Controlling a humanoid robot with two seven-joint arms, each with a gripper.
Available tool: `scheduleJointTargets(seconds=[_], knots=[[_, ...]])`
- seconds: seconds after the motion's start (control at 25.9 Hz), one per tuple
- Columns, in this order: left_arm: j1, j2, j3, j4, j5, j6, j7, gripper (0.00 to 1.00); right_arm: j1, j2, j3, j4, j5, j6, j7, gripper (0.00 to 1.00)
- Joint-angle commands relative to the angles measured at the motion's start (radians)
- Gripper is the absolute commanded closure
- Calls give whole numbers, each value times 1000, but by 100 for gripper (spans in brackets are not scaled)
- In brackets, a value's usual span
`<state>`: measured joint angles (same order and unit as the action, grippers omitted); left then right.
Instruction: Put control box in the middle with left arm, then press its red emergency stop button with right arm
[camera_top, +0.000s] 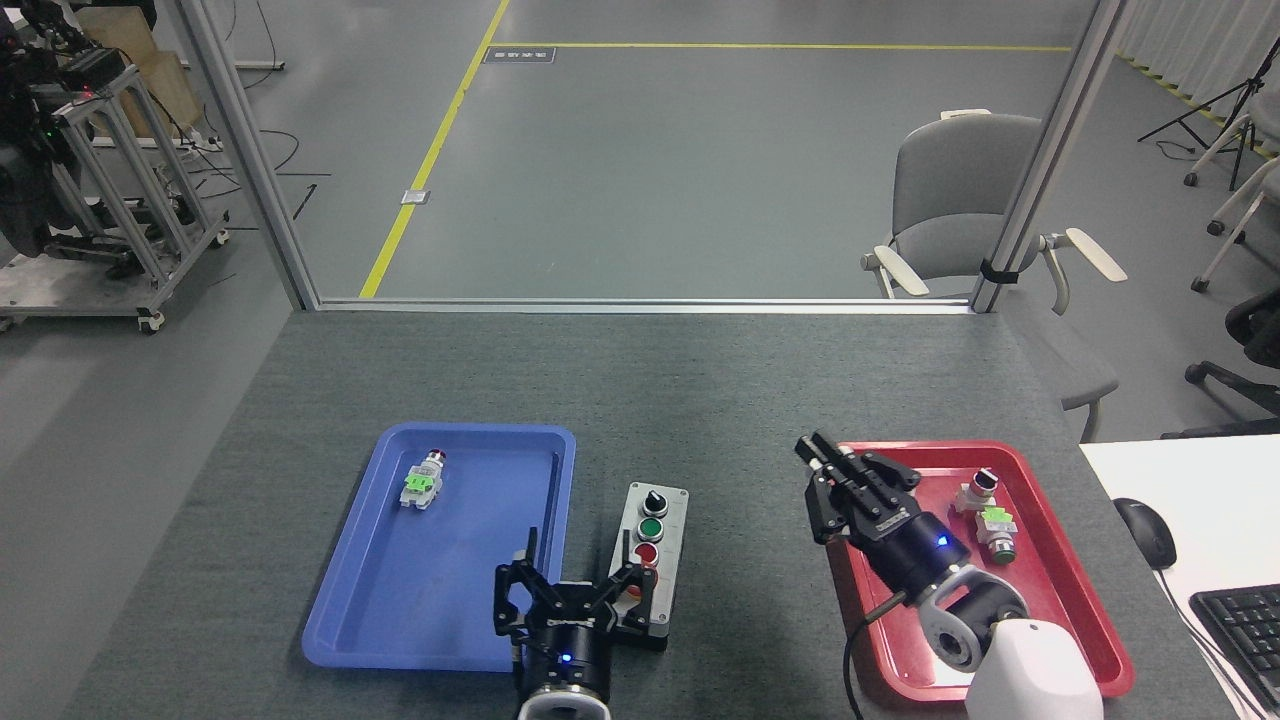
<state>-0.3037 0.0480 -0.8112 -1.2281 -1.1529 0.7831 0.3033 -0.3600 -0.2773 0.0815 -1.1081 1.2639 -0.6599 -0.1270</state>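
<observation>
Right tool (825, 470) angled toward control box (648, 545)

Control box (652, 545) on table (700, 400) between two trays: one (350, 600) left, one (1090, 620) right; chair (960, 190) behind table.

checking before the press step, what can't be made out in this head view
- Big red stop button: hidden behind the left gripper, which covers the near end of the control box.
- Small parts in the red tray: too small to identify.
</observation>
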Motion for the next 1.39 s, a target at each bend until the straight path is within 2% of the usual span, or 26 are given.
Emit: scheduleJointTargets(seconds=[0.0,0.12,0.23,0.43,0.54,0.73,0.85,0.93,1.12,1.35], knots=[[14,148,76,-97,-11,-56,-4,2,-13,0,146,2,5,-73,15,100],[72,204,219,-132,-15,-214,-4,2,-16,4,244,8,14,-78,84,100],[126,222,425,-166,-5,-387,-4,2,-17,29,268,39,60,-76,171,100],[183,233,719,-131,-4,-759,-12,1,-20,76,270,88,80,-56,185,100],[179,237,796,-86,-14,-910,-32,1,-34,78,271,91,80,-53,187,100],[196,259,805,-108,-21,-903,-93,2,-34,90,271,97,80,-53,187,100],[267,251,827,-169,-24,-829,-90,2,-36,99,271,97,80,-53,187,100],[276,247,827,-194,-19,-800,-86,1,-36,107,271,102,80,-53,187,100],[276,85,825,-218,-28,-778,-82,1,-37,124,271,134,83,-53,191,100],[258,0,813,-215,-122,-775,-82,1,-36,128,268,156,124,-52,191,100]])
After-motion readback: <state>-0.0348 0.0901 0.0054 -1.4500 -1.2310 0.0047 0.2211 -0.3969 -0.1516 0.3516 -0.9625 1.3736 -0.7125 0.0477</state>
